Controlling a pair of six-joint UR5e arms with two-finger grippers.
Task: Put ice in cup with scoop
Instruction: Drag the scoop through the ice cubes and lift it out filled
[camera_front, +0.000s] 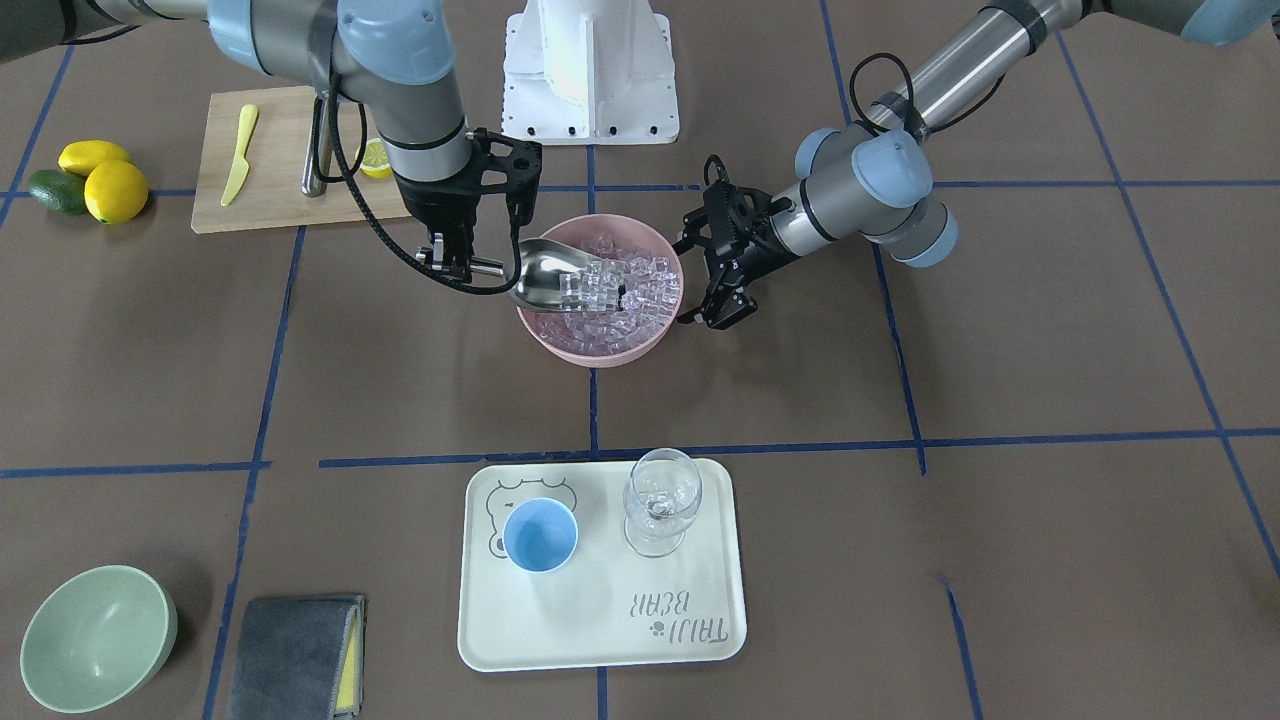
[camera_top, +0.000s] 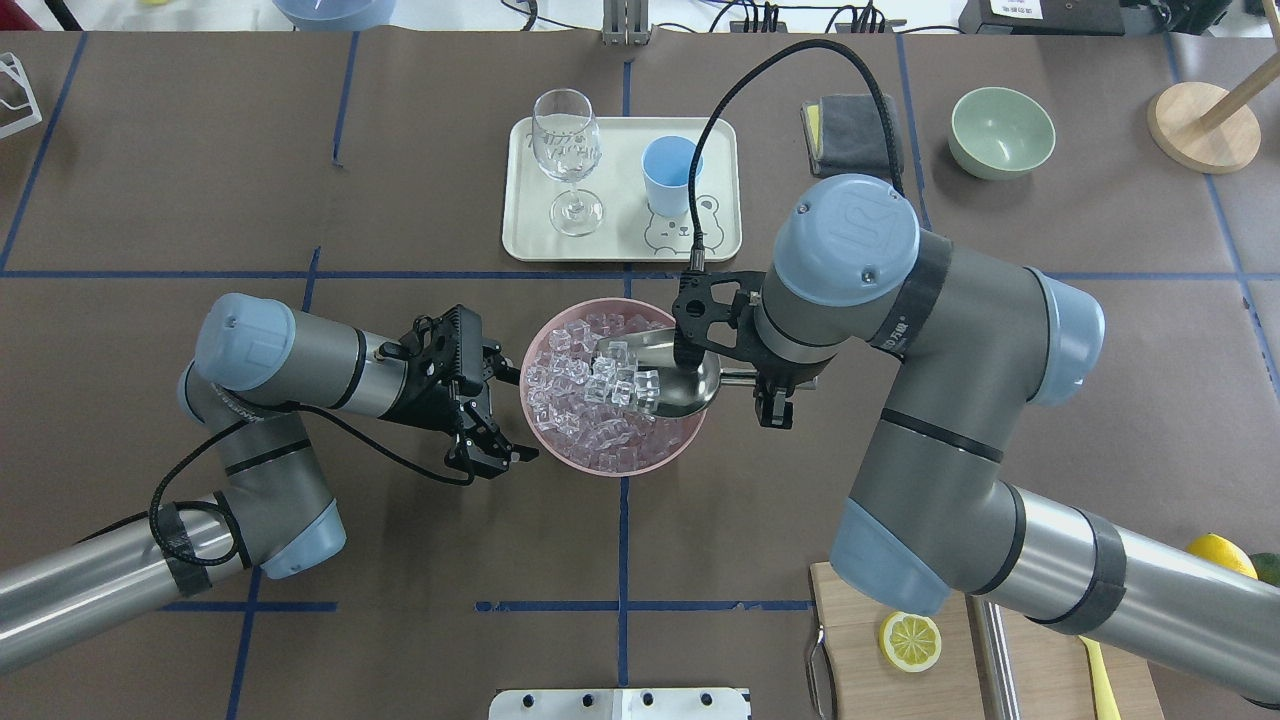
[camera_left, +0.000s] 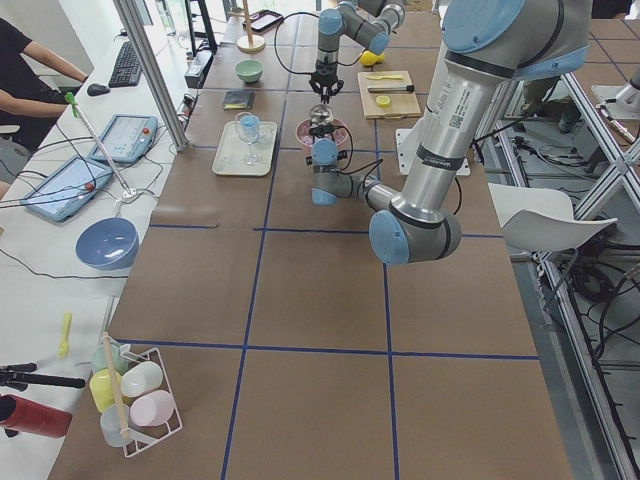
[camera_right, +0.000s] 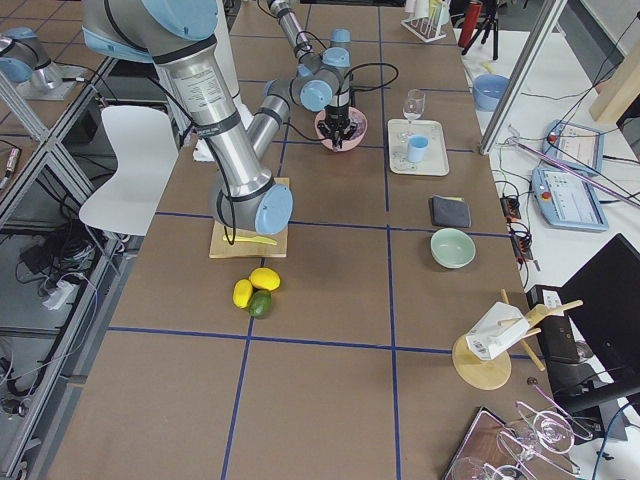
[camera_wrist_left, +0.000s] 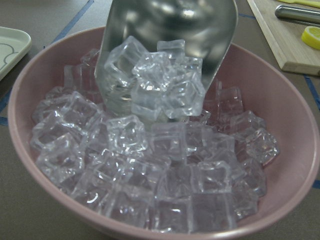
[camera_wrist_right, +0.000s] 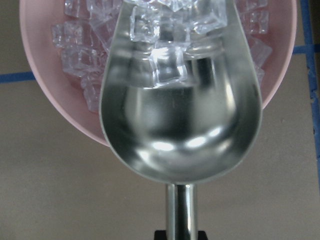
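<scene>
Over at the pink bowl (camera_front: 600, 352) in the middle of the bench (camera_front: 900, 560), the right arm's fingers (camera_front: 452, 262) are clamped on the thin rod handle of the steel scoop (camera_front: 548, 272). Its trough sits low over the bowl, mouth pointing across it, with a little heap of clear ice cubes (camera_top: 622, 380) at the front end. Way more of the same cubes are piled in the bowl underneath. On the opposite side, the left arm's fingers (camera_top: 478, 432) are spread wide apart and parked just beside the bowl's rim; can't tell if they actually touch it. The light-blue cup (camera_front: 540, 535) is well apart from all that, standing upright on a cream tray (camera_front: 600, 630) with a bear drawing, right next to a clear wine glass (camera_front: 660, 510). Also around: a wooden cutting board (camera_front: 270, 190) with a lemon half (camera_front: 375, 158) on it near the right arm, plus a green bowl (camera_front: 95, 640) and a grey cloth (camera_front: 290, 650) near the tray.
</scene>
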